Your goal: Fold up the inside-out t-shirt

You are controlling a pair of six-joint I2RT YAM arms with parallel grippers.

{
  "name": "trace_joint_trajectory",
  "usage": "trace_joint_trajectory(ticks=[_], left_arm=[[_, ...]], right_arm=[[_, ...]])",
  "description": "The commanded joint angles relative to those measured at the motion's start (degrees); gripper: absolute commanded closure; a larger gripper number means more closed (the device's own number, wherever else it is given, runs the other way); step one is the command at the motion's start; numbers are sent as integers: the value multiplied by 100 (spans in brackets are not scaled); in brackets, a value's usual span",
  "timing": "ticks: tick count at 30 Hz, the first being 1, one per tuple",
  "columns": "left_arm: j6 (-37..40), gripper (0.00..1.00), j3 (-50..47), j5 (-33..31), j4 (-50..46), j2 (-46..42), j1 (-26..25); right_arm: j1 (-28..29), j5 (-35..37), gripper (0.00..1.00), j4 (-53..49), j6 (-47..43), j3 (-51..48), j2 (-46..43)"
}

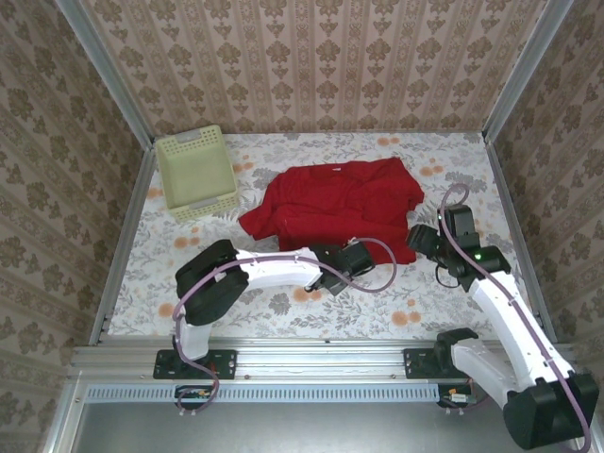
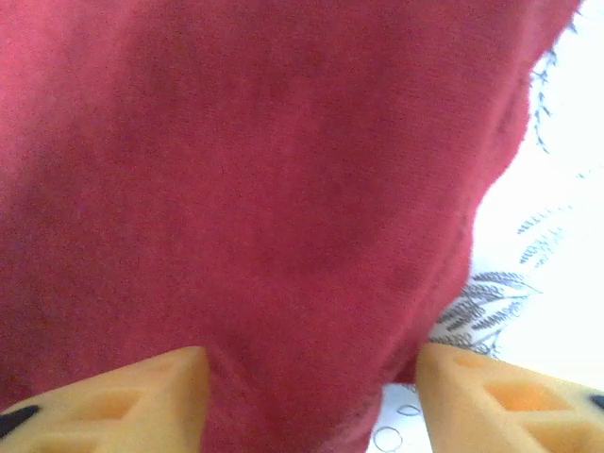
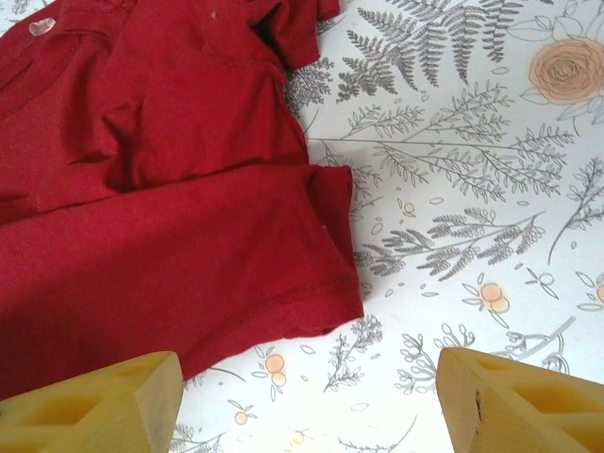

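The red t-shirt (image 1: 340,203) lies crumpled toward the back of the flowered worktop (image 1: 444,311). A pale perforated basket (image 1: 195,172) stands near it on the left, not touching it. The left hand (image 2: 311,387) sits at the shirt's near edge with its fingers spread, and a bulge of red cloth lies loose between them, not pinched. The right hand (image 3: 311,387) is released too, its fingers wide over bare worktop just beside a stitched hem at the shirt's right edge. A small pale tag (image 3: 40,26) shows by the neckline, and any writing on it is too small to read.
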Motion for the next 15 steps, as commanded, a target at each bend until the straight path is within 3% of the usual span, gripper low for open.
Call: trace_joint_trajectory(ticks=[1, 10, 15], left_arm=[[53, 51, 109, -63, -6, 13, 83], [60, 83, 119, 198, 56, -62, 132], [-3, 90, 85, 280, 67, -307, 97]], right_arm=[[-17, -81, 27, -231, 74, -215, -128], [-17, -186, 27, -208, 73, -405, -144], [-17, -263, 27, -137, 99, -464, -122]])
